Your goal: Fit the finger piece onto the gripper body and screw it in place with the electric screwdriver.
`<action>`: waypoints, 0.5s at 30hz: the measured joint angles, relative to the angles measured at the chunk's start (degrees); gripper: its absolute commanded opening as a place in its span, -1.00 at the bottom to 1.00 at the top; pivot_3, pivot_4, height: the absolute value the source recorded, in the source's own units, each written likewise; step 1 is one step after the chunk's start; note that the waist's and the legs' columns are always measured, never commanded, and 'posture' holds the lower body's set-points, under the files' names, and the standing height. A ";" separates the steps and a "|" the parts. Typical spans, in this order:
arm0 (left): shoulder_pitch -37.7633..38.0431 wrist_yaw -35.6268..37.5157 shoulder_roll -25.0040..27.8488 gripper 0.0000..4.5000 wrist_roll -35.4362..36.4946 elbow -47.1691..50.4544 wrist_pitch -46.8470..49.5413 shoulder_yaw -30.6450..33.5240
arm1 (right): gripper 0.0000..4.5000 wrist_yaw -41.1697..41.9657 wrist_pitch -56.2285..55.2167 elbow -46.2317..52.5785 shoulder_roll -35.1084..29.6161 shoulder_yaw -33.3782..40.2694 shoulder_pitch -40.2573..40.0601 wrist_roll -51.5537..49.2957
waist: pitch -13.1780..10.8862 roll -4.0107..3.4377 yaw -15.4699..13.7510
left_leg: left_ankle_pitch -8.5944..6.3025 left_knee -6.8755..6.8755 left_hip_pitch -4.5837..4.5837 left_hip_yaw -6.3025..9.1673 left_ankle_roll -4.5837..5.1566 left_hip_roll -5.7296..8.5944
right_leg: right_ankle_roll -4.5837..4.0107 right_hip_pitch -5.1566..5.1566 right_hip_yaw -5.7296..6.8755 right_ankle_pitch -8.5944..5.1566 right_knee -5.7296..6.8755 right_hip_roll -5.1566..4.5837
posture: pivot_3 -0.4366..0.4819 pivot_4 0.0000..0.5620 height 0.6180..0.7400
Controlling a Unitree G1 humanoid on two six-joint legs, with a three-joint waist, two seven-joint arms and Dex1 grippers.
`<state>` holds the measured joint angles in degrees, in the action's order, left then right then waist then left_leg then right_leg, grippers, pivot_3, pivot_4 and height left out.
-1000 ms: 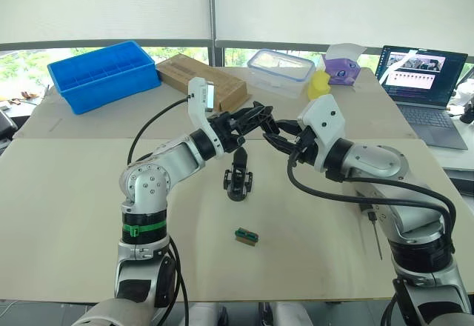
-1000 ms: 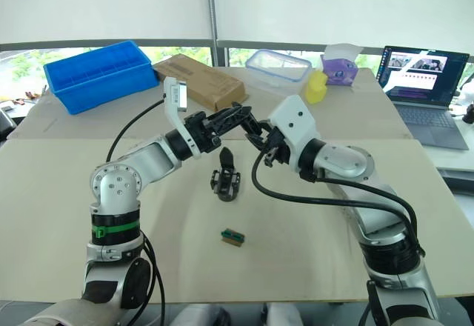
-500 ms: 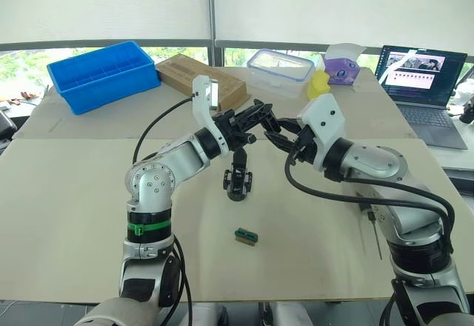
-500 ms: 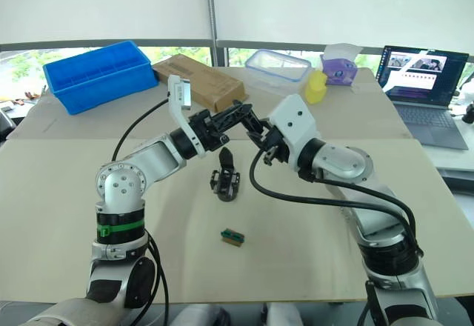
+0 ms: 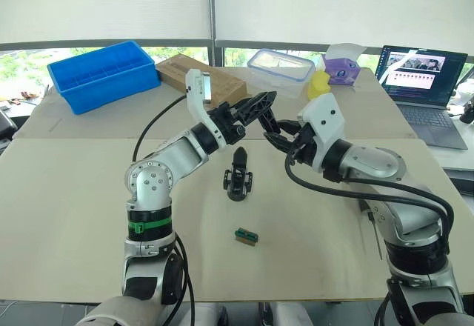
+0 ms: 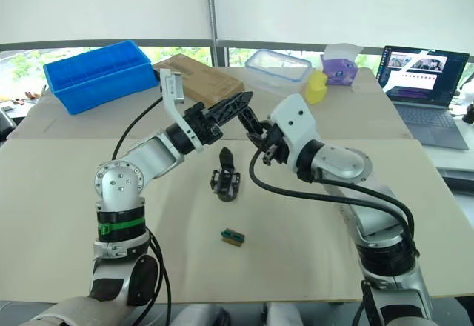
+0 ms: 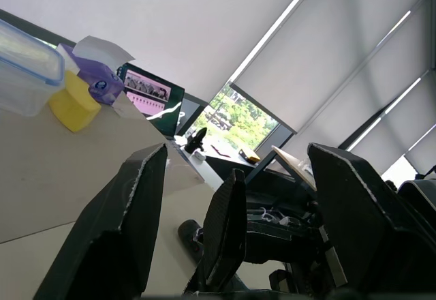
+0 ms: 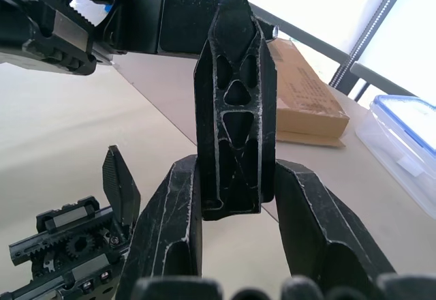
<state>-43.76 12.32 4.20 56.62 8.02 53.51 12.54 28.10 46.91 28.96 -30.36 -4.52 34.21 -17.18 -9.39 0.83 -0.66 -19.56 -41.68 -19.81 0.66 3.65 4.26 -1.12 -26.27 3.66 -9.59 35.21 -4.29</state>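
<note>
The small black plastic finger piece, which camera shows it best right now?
The right wrist view: the small black plastic finger piece stands upright, its triangular cutouts plain, clamped between the right gripper fingers. The left wrist view shows it edge-on as a dark sliver. In both eye views it is a small dark shape between the two grippers, above the black gripper body.

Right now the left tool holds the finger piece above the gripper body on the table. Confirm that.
Wrong on one point: the right tool holds the finger piece, as the right wrist view shows. The left tool is open and holds nothing. The gripper body does stand on the table below them.
</note>
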 measured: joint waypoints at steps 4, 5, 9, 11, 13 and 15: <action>0.00 -0.35 -0.36 -0.73 -0.07 -0.44 0.02 -0.47 | -0.50 0.00 0.00 0.27 0.00 0.03 0.30 0.06 | 0.00 0.00 -0.01 | 0.00 0.00 0.00 0.00 0.00 0.00 | 0.00 0.00 0.00 0.00 0.00 0.00 | -0.05 -0.47 1.00; -0.02 -0.40 -0.44 -0.96 -0.20 -0.80 -0.09 -0.63 | -0.50 0.00 0.01 0.31 0.00 0.00 0.33 0.08 | 0.00 0.00 -0.03 | 0.00 0.00 0.00 0.00 0.00 0.00 | 0.00 0.00 0.00 0.00 0.00 0.00 | -0.05 -0.47 1.00; -0.64 -0.40 -0.46 -1.00 -0.31 -2.01 -0.37 -0.82 | -0.50 -0.13 0.01 0.26 -0.19 -0.15 0.32 0.58 | 0.00 0.00 -0.03 | 0.00 0.00 -0.01 0.00 0.00 0.00 | 0.00 0.00 0.00 0.00 0.00 0.00 | -0.05 -0.47 1.00; -0.89 -0.33 -0.46 -1.00 -0.31 -2.57 -0.41 -0.87 | -0.50 -0.07 -0.17 0.28 -0.41 -0.36 0.28 1.04 | 0.00 0.00 -0.02 | 0.00 0.00 0.00 -0.01 0.00 0.00 | 0.00 0.00 0.00 0.00 0.00 0.00 | -0.05 -0.47 1.00; -1.06 0.42 -0.02 -1.00 -0.33 -3.12 -0.50 -1.22 | -0.50 0.15 -0.47 0.41 -0.56 -0.31 -0.09 1.15 | 0.00 0.00 -0.01 | 0.00 0.00 0.00 0.00 0.00 0.00 | 0.00 0.00 0.00 0.00 0.00 0.01 | -0.05 -0.47 1.00; -1.30 2.52 1.50 -1.00 -0.44 -4.08 -0.46 -1.74 | 0.14 1.50 -0.52 1.39 -0.88 0.43 -1.00 0.01 | 0.00 0.00 0.00 | 0.00 0.01 0.00 0.00 0.00 0.00 | 0.00 -0.01 0.01 0.00 0.00 0.02 | -0.05 -0.47 1.00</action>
<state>-45.07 14.84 5.70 56.17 3.94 53.05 10.80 29.60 46.40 30.36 -31.23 -4.10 33.21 -17.16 -9.39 0.83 -0.65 -19.56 -41.67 -19.82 0.66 3.65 4.26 -1.12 -26.27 3.67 -9.59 35.21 -4.27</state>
